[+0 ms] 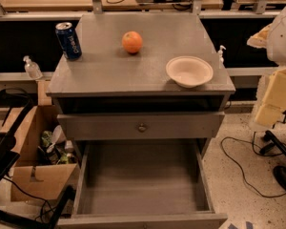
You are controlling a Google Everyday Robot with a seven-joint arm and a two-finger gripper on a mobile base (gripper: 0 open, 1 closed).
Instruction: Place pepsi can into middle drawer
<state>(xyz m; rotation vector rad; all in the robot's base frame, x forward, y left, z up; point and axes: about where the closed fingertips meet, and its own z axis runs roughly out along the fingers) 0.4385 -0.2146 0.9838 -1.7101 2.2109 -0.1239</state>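
1. The gripper (276, 92) hangs at the right edge of the scene, off the cabinet's 3 o'clock side and clear of its top. It is holding nothing. It is spread fully open.
2. Nearest to it, at about 9 o'clock, a white bowl (189, 71) sits upright near the front right corner of the cabinet top (133, 75). It is not part of the job, and I judge it is something to steer around.
3. Further across, an orange (132, 42) rests near the back middle of the top, well apart from the bowl.
4. Furthest away, at about 10 o'clock from the gripper, the pepsi can (68, 40) stands upright about midway along the left side, near the edge. It is well apart from the gripper, with the orange roughly between them. Standing upright with bare surface around it, it looks easy to grasp from the side.
5. Below, at about 7 o'clock from the gripper, the middle drawer (143, 185) stands pulled right out with a bare floor, ready to receive the can. The drawer front with a knob (141, 126) above it is shut.
6. The grasp has not yet begun.
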